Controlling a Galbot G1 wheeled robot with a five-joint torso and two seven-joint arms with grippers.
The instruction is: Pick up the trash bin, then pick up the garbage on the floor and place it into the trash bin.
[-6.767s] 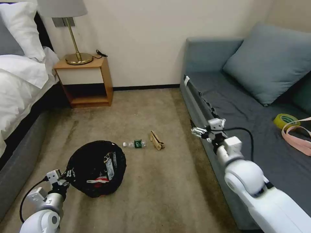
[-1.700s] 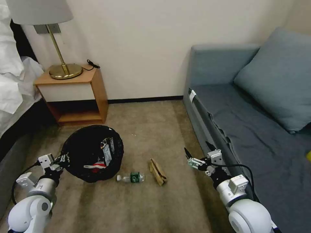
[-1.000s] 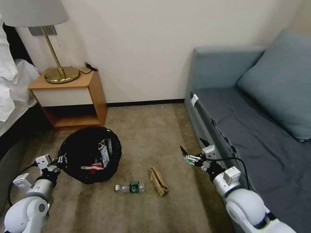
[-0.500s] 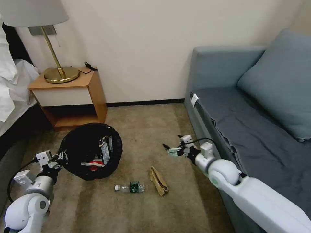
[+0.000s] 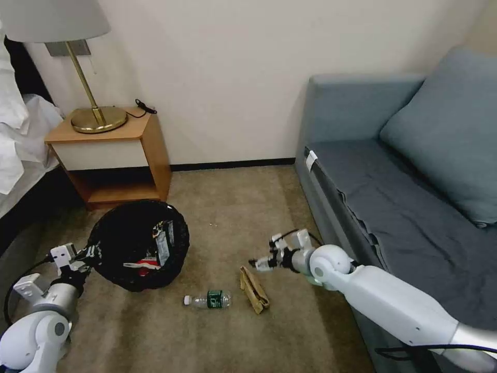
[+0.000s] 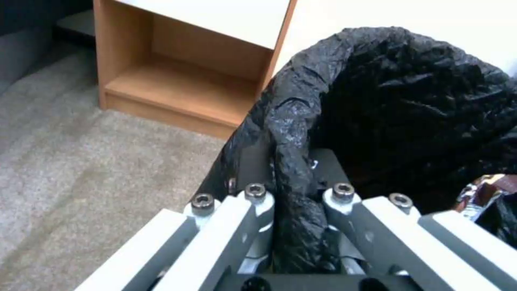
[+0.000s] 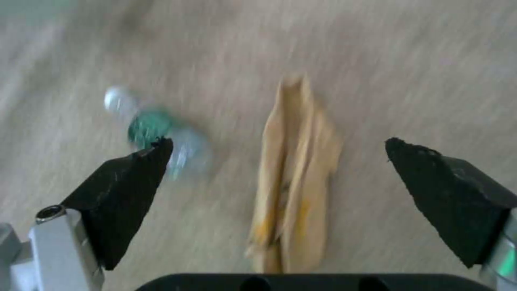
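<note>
The left tool [image 6: 293, 226] pinches the trash bin [image 5: 137, 243] by its rim, keeping it tilted beside the garbage; the right tool [image 7: 280, 210], spread wide, descends toward the cardboard piece [image 7: 293, 173] on the floor [image 5: 233, 207].

bedroom: bed [image 5: 15, 145], nightstand [image 5: 116, 155], lamp [image 5: 77, 62], sofa [image 5: 404, 191].

Both arms are glossy white with rounded ball-like joints and a thin black cable looping near each wrist. The left hand [image 6: 293, 202] has pale grey-white finger links fastened with dark socket-head screws. The right hand [image 7: 280, 194] has silver metal links, one screw showing, ending in black wedge-shaped pads [image 7: 129, 190].
</note>
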